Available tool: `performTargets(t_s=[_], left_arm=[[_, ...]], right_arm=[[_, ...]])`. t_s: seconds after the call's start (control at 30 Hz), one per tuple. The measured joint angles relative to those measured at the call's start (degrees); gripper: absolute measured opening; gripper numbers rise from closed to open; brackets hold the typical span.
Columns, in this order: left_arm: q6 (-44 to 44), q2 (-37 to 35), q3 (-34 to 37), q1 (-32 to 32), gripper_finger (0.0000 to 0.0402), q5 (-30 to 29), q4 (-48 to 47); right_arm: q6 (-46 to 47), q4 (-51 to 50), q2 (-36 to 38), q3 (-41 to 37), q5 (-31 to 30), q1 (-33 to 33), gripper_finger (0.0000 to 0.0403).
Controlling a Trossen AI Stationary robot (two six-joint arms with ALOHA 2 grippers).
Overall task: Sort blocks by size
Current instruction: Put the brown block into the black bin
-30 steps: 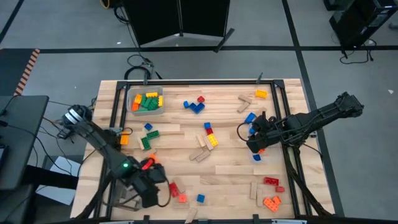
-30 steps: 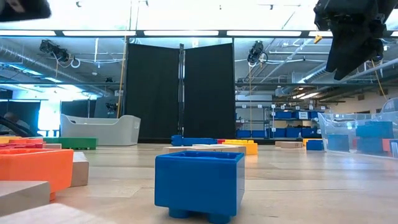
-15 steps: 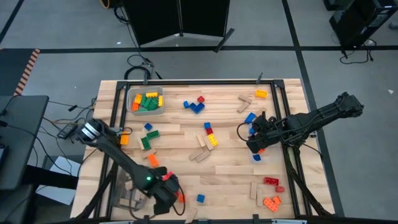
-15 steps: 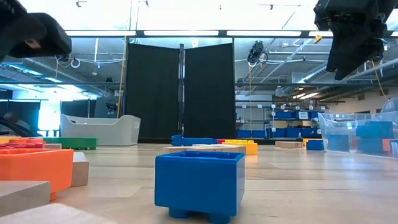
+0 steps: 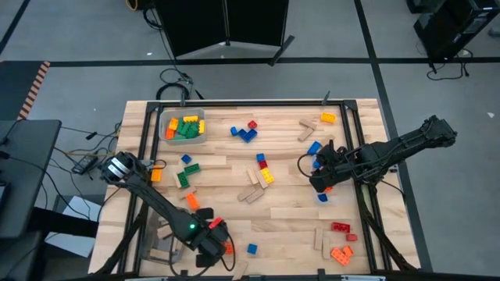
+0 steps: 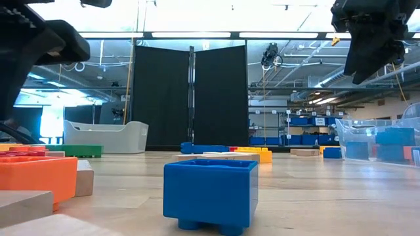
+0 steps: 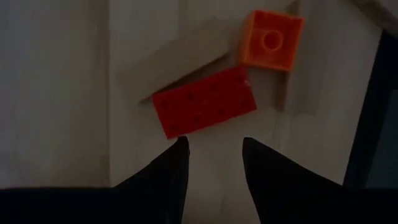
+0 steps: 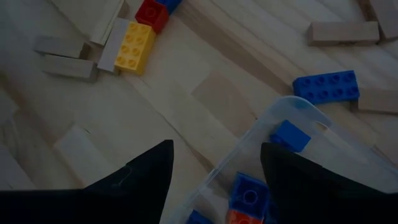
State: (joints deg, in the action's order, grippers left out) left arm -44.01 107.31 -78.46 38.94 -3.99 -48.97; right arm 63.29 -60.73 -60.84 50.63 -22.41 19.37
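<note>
Red brick (image 7: 204, 110) lies just ahead of your left gripper (image 7: 214, 163), fingers parted and empty, arm stretched low toward the table's near edge. An orange brick (image 7: 272, 40) sits beyond. Your right gripper (image 8: 214, 167) hovers open over a clear bin (image 8: 283, 118).

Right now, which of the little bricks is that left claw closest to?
The red brick lying flat just ahead of the left gripper, whose fingers stand apart and empty. The orange brick lies farther off, beyond it.

The left arm has been lowered over the tabletop's (image 5: 297, 222) near left-centre part, so the left pincer (image 5: 215, 248) is now hung over a red brick (image 7: 204, 110), its fingers seemingly slightly narrowed.
</note>
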Motion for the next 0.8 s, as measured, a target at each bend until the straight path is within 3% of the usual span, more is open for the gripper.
performTargets(t_s=[0.23, 0.4, 0.57, 0.8], left_arm=[[-0.09, -0.02, 0.00, -0.01, 0.0156, -0.92, 2.45], [0.11, -0.02, 0.02, -0.88, 0.0156, -7.91, -0.61], [0.51, -0.02, 0.02, -3.96, 0.0169, -8.89, -2.46], [12.01, -0.02, 0.04, -8.03, 0.0204, -9.48, -0.06]], right_arm=[[0.15, 1.52, 0.00, 0.00, 0.00, 0.01, 0.0256], [1.54, 2.02, -0.01, 0.00, 0.22, 0.00, 0.0256], [1.68, 2.03, -0.01, 0.00, 1.33, 0.01, 0.0256], [2.73, 2.01, -0.02, 0.00, 2.81, 0.01, 0.0256]])
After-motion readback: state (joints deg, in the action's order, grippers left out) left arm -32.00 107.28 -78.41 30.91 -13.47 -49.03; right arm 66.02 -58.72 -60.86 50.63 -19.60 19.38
